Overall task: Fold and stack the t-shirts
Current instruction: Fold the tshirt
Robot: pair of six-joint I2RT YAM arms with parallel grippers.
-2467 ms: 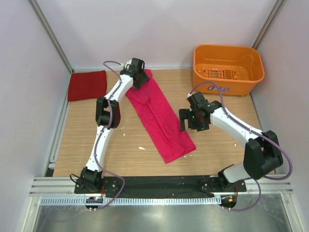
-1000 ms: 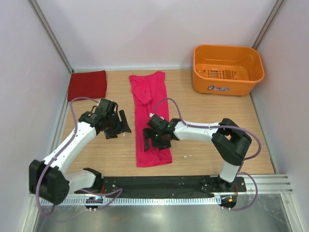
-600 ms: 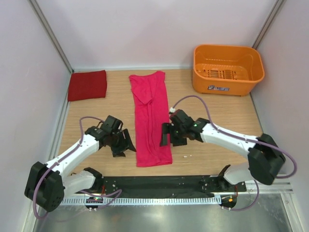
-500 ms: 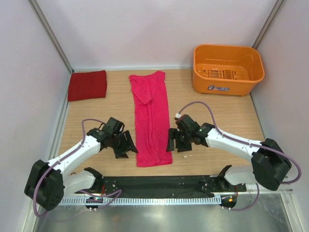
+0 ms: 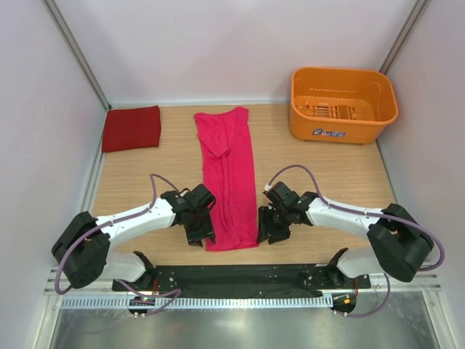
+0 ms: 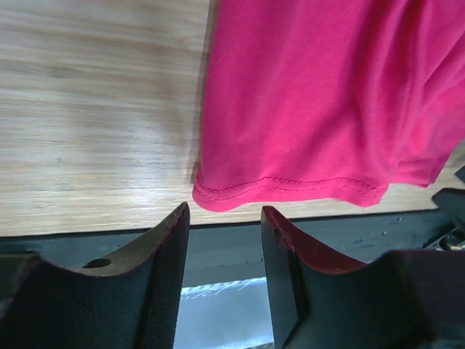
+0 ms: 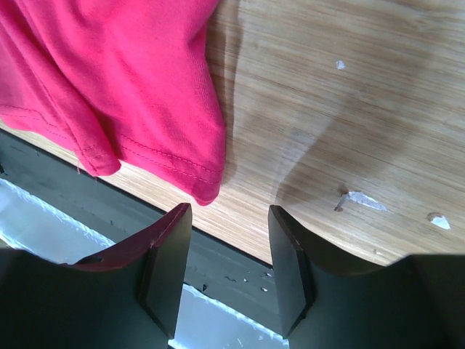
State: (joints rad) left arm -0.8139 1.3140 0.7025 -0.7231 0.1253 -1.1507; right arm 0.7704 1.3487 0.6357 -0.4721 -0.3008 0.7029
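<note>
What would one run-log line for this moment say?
pink t-shirt: flat narrow strip, unheld | left gripper: open, at near-left corner | right gripper: open, at near-right corner | red t-shirt: folded, far-left corner

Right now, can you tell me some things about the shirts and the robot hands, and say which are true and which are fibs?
1. The dark red t-shirt lies folded at the far left corner of the table. True.
2. The pink t-shirt is inside the orange basket. False: it lies spread in a long strip on the table, apart from the basket.
3. The left gripper and the right gripper sit at the pink t-shirt's near corners, one on each side. True.
4. The two t-shirts are stacked. False: they lie apart.
5. Both grippers are clamped on cloth. False: their jaws stand apart, with no cloth pinched yet.
</note>
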